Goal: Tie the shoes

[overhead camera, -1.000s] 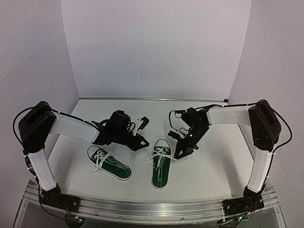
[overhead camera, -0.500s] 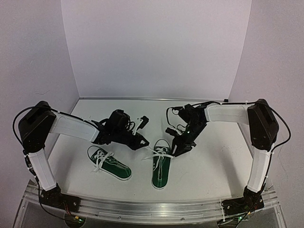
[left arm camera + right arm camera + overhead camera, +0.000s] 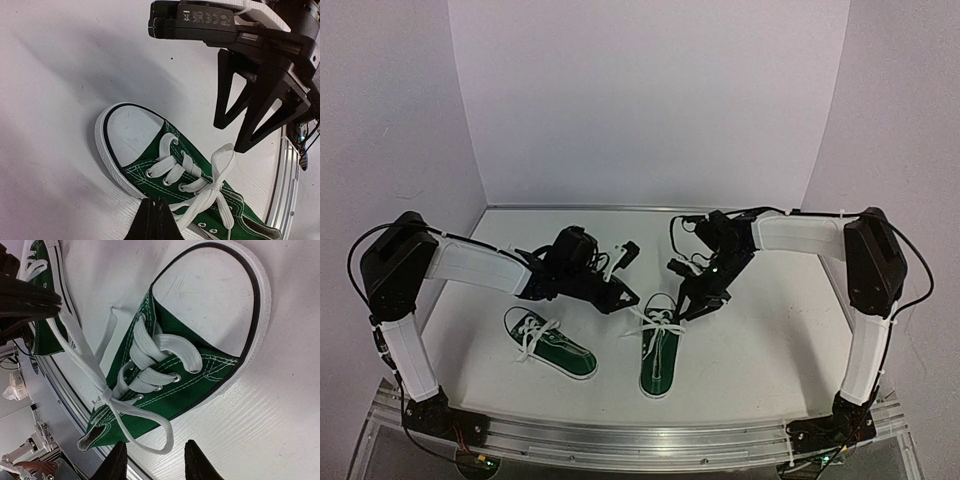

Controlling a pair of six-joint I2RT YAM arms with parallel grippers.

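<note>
Top external view: left gripper [image 3: 618, 299] clamped tight on a white lace [image 3: 80, 352] of the right-hand shoe [image 3: 658, 352]; right gripper [image 3: 690, 310] partly open, empty, beside its lace loop.

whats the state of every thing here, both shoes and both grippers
right dark green canvas sneaker: sole down, laced, knot crossed with one lace loop formed, bow not finished
left dark green canvas sneaker: sole down, laces spread loose over its side, no bow visible
left gripper: shut on a white lace end of the right sneaker, strand taut
right gripper: open, holding nothing, just beside the lace loop
</note>
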